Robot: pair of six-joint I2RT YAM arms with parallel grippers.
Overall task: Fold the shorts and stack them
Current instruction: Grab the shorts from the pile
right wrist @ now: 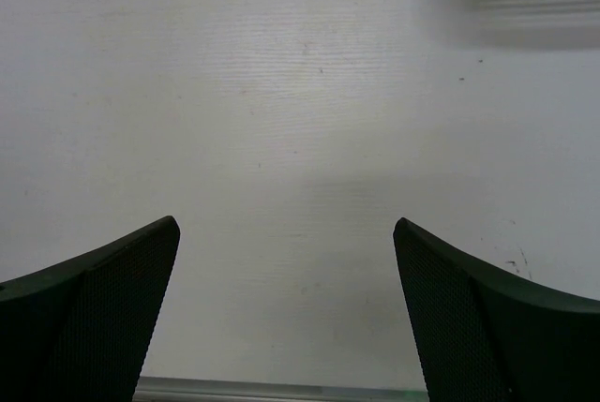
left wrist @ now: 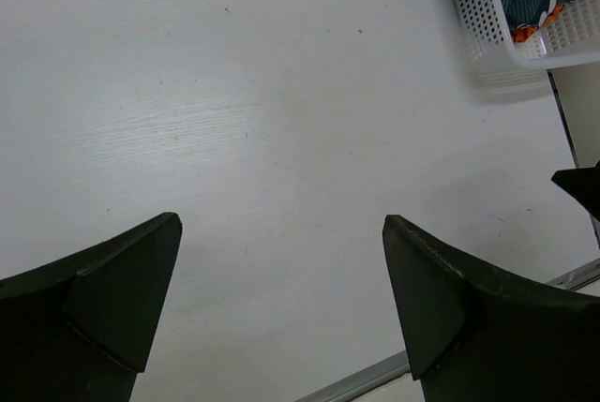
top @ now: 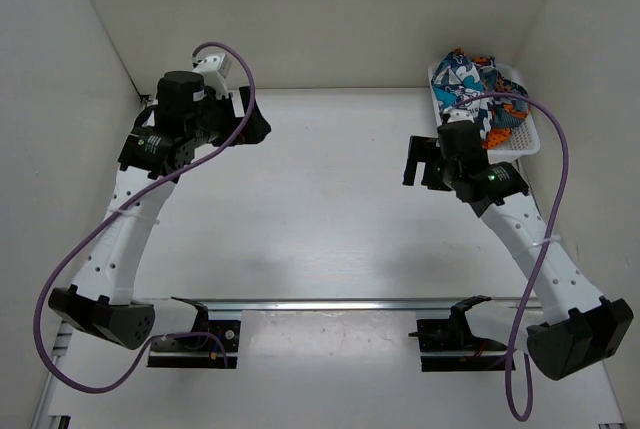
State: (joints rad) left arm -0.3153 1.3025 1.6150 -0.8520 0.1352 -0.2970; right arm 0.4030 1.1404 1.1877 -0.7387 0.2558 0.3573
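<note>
White walls close us in on three sides, plain and unmarked, meeting the floor of the enclosure along the top and both edges of the top view. Beneath them the white desk fills the middle of the frame, with a faint wood-like grain and a few tiny dark specks that we see in both wrist views. A metal rail runs across its lower part.

We see the left arm rising along the left of the frame and the right arm along the right, each trailing a purple cable.

In the upper right corner, against the walls, sits a white perforated basket. The shorts lie crumpled inside it, heaped above its rim, none of the fabric on the desk.

The left tool hovers in the upper left over bare desk, its fingers spread wide with nothing between them. The right tool hangs just left of the basket, its fingers likewise parted and holding nothing.
</note>
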